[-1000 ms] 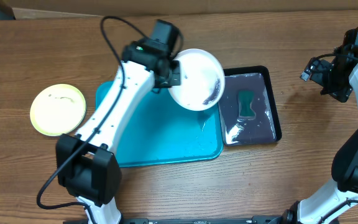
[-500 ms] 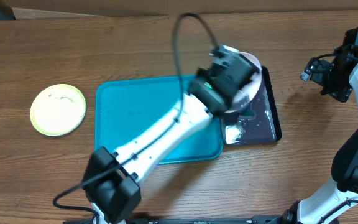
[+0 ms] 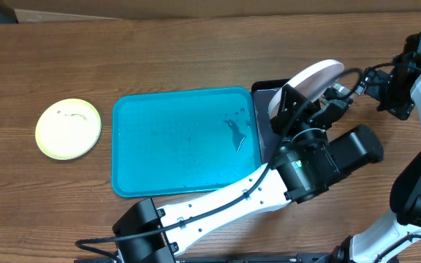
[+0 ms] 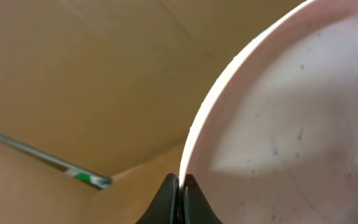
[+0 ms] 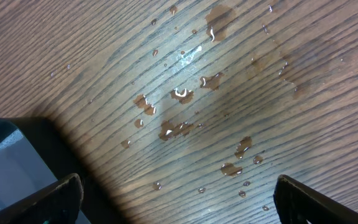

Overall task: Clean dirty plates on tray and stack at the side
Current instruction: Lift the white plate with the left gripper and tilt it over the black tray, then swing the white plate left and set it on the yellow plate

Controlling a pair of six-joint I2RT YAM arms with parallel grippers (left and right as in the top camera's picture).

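Note:
My left gripper is shut on the rim of the white plate and holds it tilted on edge above the black tray. In the left wrist view the jaws pinch the plate's rim, which shows small dark specks. The teal tray is wet and holds no plates. A pale yellow-green plate lies on the table at the far left. My right gripper is open and empty at the right edge, its fingers over wet wood.
My left arm covers most of the black tray and hides the sponge. Water drops lie on the wood under the right gripper. A corner of the black tray shows in the right wrist view.
My left arm has swung right with the white plate, from above the teal tray to over the black tray, and turned the plate on edge. The right arm has not moved.

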